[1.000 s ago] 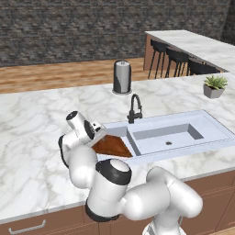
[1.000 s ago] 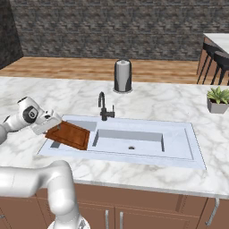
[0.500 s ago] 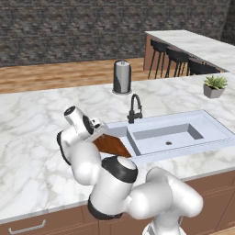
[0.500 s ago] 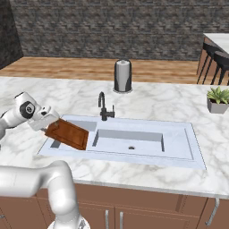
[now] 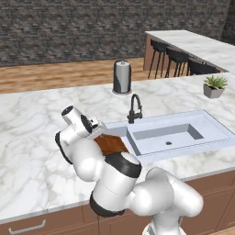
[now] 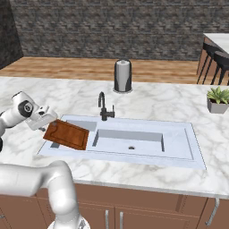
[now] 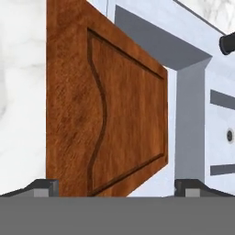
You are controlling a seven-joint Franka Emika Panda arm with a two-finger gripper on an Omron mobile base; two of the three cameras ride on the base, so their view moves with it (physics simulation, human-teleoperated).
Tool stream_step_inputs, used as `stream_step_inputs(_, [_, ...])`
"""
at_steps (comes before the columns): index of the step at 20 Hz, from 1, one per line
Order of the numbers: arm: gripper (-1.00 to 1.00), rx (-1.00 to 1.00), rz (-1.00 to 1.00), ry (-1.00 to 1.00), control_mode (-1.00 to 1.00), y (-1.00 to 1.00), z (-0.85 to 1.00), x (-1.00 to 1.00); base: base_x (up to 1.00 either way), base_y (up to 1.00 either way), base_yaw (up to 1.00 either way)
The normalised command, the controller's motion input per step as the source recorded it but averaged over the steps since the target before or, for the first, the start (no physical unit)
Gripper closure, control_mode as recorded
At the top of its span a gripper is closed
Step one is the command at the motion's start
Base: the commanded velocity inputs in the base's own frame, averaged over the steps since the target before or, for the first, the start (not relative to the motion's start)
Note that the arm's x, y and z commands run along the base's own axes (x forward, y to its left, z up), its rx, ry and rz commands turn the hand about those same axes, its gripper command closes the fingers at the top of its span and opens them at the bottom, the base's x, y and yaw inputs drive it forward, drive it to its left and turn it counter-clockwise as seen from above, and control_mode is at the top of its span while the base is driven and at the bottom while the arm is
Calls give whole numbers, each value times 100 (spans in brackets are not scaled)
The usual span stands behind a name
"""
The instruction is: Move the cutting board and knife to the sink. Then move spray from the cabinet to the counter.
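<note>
My gripper point(image 6: 50, 125) is open around the left end of the reddish-brown cutting board point(image 6: 67, 134), which rests tilted on the left drain area of the white sink point(image 6: 188, 143). From the left base camera the cutting board point(image 5: 110, 144) pokes out behind my arm, beside the gripper point(image 5: 98, 134). Seen from the hand, the cutting board point(image 7: 124, 119) with its groove runs up from between the fingertips of the gripper point(image 7: 117, 186), and the sink basin point(image 7: 193, 105) lies to its right. The knife and spray are out of view.
A black faucet point(image 6: 103, 107) stands behind the sink on the marble counter point(image 6: 156, 100). A paper towel roll point(image 6: 122, 76) stands further back, and a small potted plant point(image 6: 218, 99) at the right. Bar stools point(image 5: 176, 57) line a second counter beyond.
The hand and the board have shifted only slightly to the left; everything else is as before.
</note>
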Motion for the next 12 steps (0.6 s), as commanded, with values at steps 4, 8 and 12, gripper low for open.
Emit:
stream_step_inputs(4, [-100, 0, -3, -2, -100, 12, 22, -22, 0, 0, 0])
stream_step_inputs(8, [-100, 0, -5, -7, -100, 12, 36, -50, 0, 0, 0])
stream_step_inputs(12, [-100, 0, -6, -11, -100, 5, 42, -69, 0, 0, 0])
